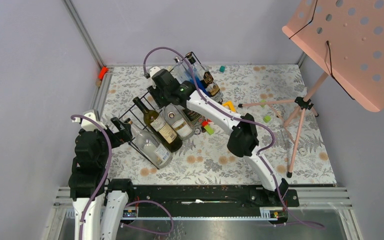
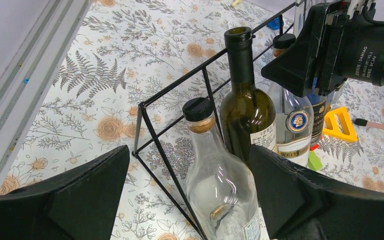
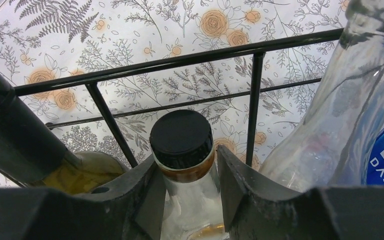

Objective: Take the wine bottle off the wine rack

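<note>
The black wire wine rack (image 1: 128, 111) lies left of centre with about six bottles on it, among them a clear one (image 1: 152, 145), a dark green one (image 1: 160, 125) and a clear white-labelled one (image 1: 180, 122). My right gripper (image 1: 166, 97) is shut on the neck of the white-labelled bottle, just below its black cap (image 3: 181, 137); the fingers (image 3: 145, 195) press both sides. My left gripper (image 1: 125, 131) is open wide beside the rack's end (image 2: 172, 90), with the leftmost clear bottle (image 2: 220, 185) ahead between its fingers (image 2: 80, 200), not touching.
A pink perforated music stand (image 1: 350, 45) on a tripod stands at the right. The other bottles (image 1: 200, 75) lie on the rack toward its far end. Small coloured blocks (image 1: 266, 118) and a yellow triangle (image 1: 228, 105) lie on the floral tabletop. Grey walls enclose the table.
</note>
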Controlling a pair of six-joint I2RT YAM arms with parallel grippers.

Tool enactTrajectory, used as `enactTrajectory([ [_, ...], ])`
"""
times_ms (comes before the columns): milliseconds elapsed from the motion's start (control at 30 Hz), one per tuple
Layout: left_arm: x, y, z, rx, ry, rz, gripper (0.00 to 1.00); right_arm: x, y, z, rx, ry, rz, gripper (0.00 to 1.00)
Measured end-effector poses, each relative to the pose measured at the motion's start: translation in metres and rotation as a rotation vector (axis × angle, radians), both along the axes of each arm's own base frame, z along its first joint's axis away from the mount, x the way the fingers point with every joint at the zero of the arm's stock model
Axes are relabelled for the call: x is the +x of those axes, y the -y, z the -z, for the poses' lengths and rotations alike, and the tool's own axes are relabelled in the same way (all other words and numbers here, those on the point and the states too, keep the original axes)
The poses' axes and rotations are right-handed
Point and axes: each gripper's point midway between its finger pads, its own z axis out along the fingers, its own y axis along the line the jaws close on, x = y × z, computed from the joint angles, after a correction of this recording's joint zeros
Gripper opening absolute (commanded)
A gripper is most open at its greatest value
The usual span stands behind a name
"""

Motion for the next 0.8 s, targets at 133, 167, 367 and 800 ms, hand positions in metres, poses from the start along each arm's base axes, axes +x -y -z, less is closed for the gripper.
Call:
enactTrajectory([
  [133,0.000,-0.001,0.000,0.001,0.000,-0.004,0.99,0.000,-0.001,0.001,-0.007,0.013,-0.016,0.10],
  [167,0.000,-0.001,0.000,0.001,-0.001,-0.004,0.99,0.001,-0.001,0.002,-0.006,0.017,-0.019,0.07],
  [367,0.001,-0.001,0.001,0.003,-0.005,-0.007,0.99,-0.001,0.000,-0.001,0.000,0.032,-0.032,0.00],
  [800,0.001,-0.002,0.002,0.005,-0.007,-0.011,0.99,-0.025,0.029,-0.026,-0.004,0.020,-0.042,0.00],
])
